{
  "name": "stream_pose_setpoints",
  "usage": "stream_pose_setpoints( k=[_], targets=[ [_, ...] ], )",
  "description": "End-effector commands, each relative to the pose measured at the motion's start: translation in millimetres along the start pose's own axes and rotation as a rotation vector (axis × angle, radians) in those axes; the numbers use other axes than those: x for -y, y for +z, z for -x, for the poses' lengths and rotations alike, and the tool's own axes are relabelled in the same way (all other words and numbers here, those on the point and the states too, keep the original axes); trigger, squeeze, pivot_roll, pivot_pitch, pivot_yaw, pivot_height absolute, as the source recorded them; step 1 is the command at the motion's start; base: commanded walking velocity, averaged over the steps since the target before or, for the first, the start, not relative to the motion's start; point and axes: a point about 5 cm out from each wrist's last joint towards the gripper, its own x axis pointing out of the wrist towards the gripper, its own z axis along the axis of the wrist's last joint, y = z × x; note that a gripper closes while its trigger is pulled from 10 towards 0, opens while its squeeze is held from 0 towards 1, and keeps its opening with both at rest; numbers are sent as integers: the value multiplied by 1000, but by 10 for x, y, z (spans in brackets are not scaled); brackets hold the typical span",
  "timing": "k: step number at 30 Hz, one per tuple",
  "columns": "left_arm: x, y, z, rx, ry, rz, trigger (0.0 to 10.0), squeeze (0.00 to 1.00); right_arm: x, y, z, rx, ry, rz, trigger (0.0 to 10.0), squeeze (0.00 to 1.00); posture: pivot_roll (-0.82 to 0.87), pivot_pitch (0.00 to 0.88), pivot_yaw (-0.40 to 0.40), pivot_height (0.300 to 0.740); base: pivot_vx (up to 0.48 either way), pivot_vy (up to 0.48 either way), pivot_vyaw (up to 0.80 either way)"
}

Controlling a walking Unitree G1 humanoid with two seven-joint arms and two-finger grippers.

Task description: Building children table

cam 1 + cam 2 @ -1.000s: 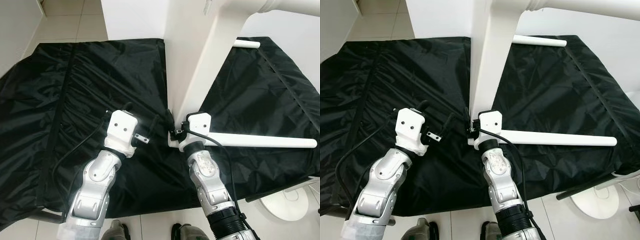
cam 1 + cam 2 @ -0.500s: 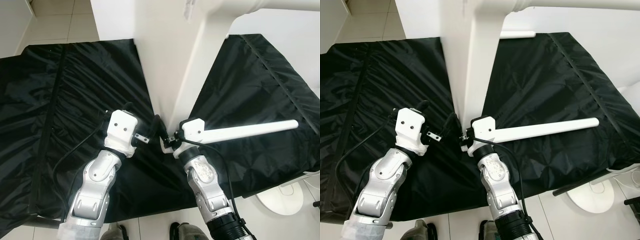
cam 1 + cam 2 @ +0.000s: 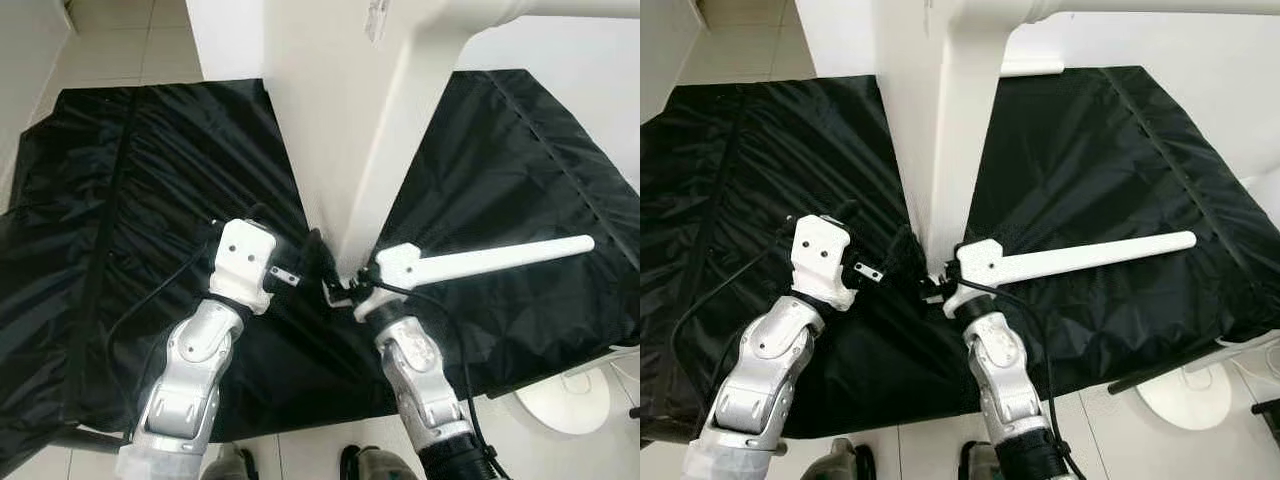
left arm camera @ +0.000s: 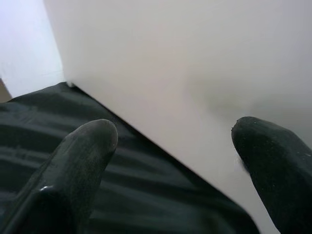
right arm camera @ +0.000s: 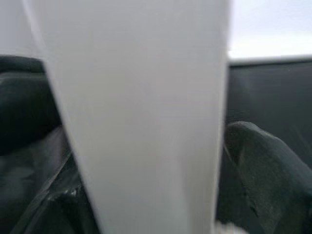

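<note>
A: Right gripper point(image 3: 340, 290) has its fingers around the near edge of the tabletop, beside the leg point(image 3: 500, 258). The leg lies over the black sheet point(image 3: 150, 180), its far end angled away to the right. Left gripper point(image 3: 312, 256) spread open at the tabletop point(image 3: 320, 120), which stands on edge.

B: Handling?

A: Likely light, rigid and smooth; grip near the end. Against a second ago, the leg's far end has swung up from level, and the camera has moved.
</note>
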Motion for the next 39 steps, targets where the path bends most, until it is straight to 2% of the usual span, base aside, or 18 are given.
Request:
stream_pose_setpoints(
  k=[1,6,7,10,11,12,15,19,25,28,32,39],
  targets=[
    [-7,19,18,1,-98,12,10000,0,25,55,60,23,20,5,10000,0,-28,145,10,740,0,0,0],
    [-55,65,46,12,-153,-8,10000,0,58,103,136,28,44,49,10000,0,-34,145,12,740,0,0,0],
    [-67,130,87,24,-205,-14,10000,0,89,138,194,26,57,53,10000,0,-40,143,13,740,0,0,0],
    [-53,207,139,41,-263,-7,10000,0,125,174,237,25,59,65,10000,0,-42,142,12,740,0,0,0],
    [-22,249,190,31,-333,27,10000,0,158,204,275,25,59,75,10000,0,-42,140,8,740,0,0,0],
    [-22,249,190,31,-333,27,10000,0,158,204,275,25,59,75,10000,0,-42,140,8,740,0,0,0],
    [91,326,329,-18,-530,108,10000,0,234,280,369,24,55,91,10000,0,-40,135,0,740,0,0,0],
    [181,375,415,-53,-682,139,10000,0,266,347,443,17,74,100,10000,0,-43,130,-6,740,0,0,0],
    [222,404,440,-77,-753,161,10000,0,291,401,513,2,94,103,10000,0,-41,126,-6,740,0,0,0],
    [289,326,483,-145,-790,156,10000,0,328,384,616,-32,93,123,10000,0,-44,126,-9,740,0,0,0],
    [359,309,530,-170,-819,178,10000,0,396,388,728,-48,40,125,10000,0,-49,126,-6,740,0,0,0],
    [302,297,521,-188,-803,161,10000,0,495,432,862,-80,9,148,10000,0,-58,128,2,740,0,0,0]
  ],
)
